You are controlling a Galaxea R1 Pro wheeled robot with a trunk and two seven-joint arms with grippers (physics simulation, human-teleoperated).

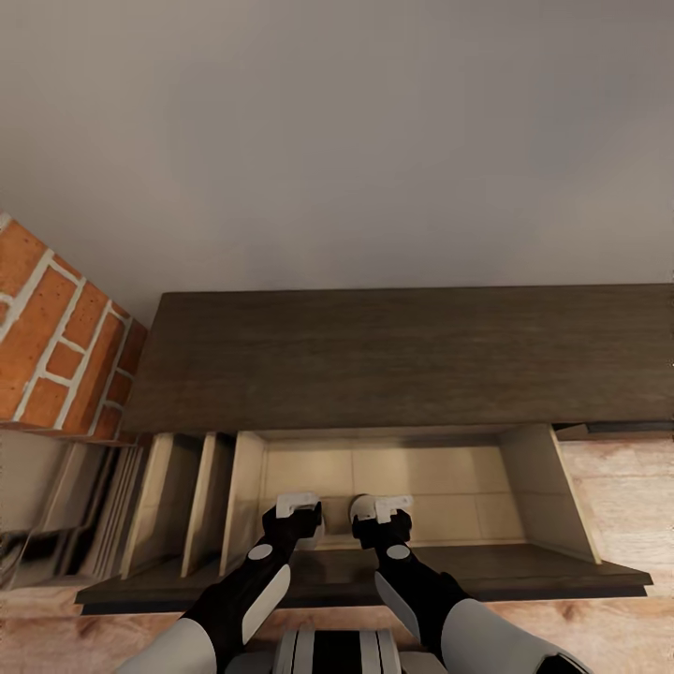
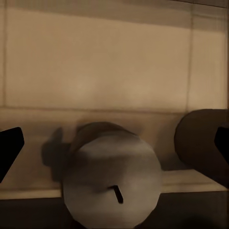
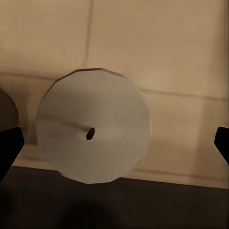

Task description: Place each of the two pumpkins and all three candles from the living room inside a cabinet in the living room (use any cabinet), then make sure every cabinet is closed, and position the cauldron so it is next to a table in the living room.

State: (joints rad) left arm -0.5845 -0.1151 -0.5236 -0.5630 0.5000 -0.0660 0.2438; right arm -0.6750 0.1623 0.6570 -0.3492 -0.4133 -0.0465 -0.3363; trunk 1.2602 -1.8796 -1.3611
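Here, candle (image 3: 93, 126) upright, wick toward right hand (image 3: 114, 143)

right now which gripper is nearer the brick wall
Left. The left gripper hangs over the open cabinet drawer on the side toward the brick wall; the right gripper sits beside it, farther from the bricks. Each wrist view shows a candle under open jaws.
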